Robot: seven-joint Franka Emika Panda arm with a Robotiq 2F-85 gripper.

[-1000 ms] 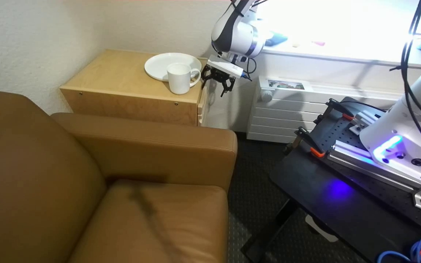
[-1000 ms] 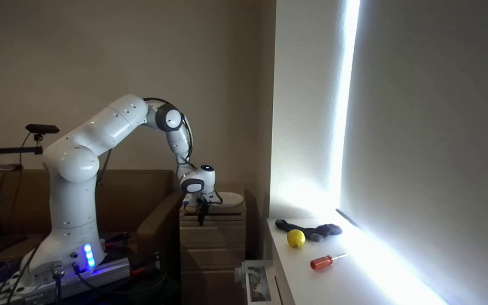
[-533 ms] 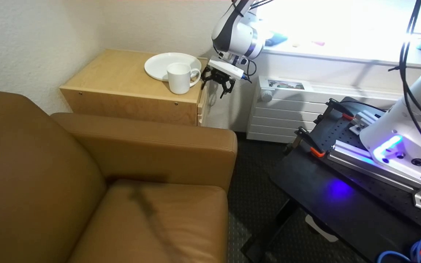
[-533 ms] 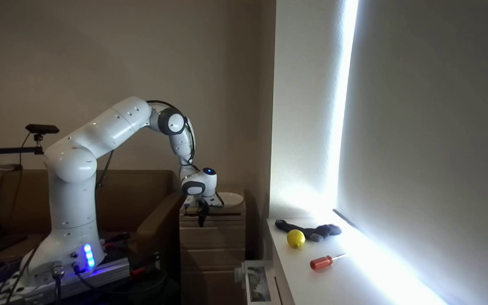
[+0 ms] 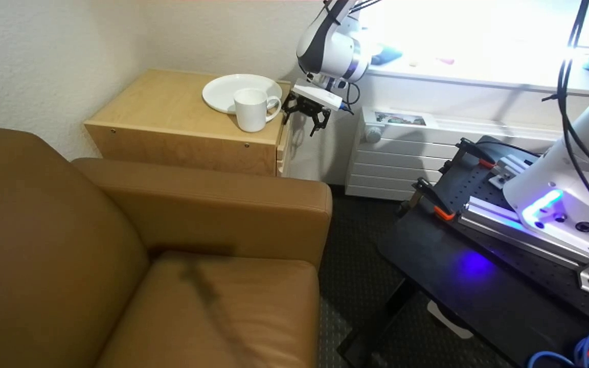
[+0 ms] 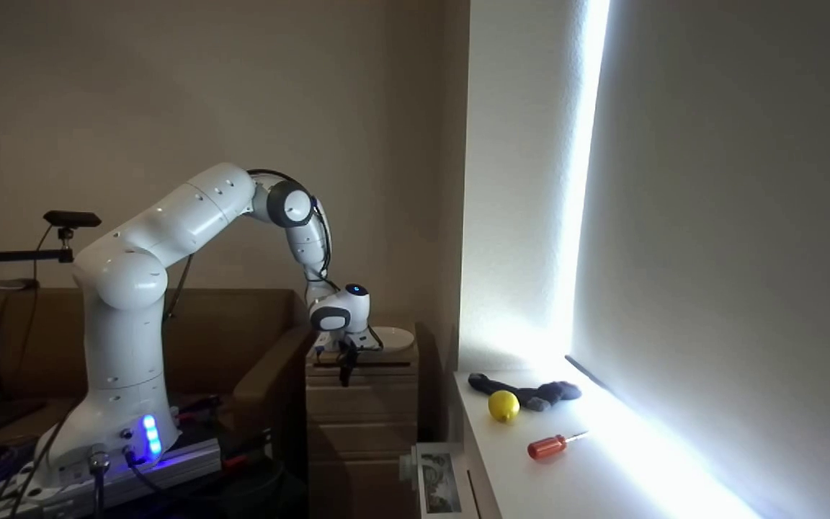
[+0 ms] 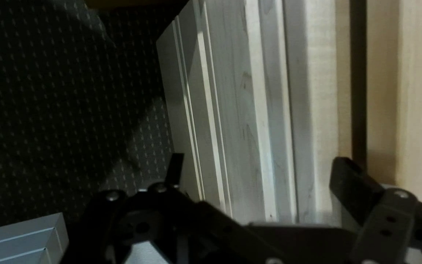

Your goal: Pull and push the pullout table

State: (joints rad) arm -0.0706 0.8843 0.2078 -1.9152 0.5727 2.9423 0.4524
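Gripper, angular and black, gapes near the thin wooden pullout table

In an exterior view: gripper at 12 o'clock black, arm white with black patches. Mug and plate at 11, plain white. Cabinet at 10, light-tan wood. Armchair at 8, solid brown. Robot table at 4, black, 1 violet glow spot. In an exterior view: lemon at 5 o'clock yellow, screwdriver handle red-orange, lights at 8 blue. Wrist view: carpet at 9 o'clock, near-black, pale flecks; pullout table at 3, pale tan.
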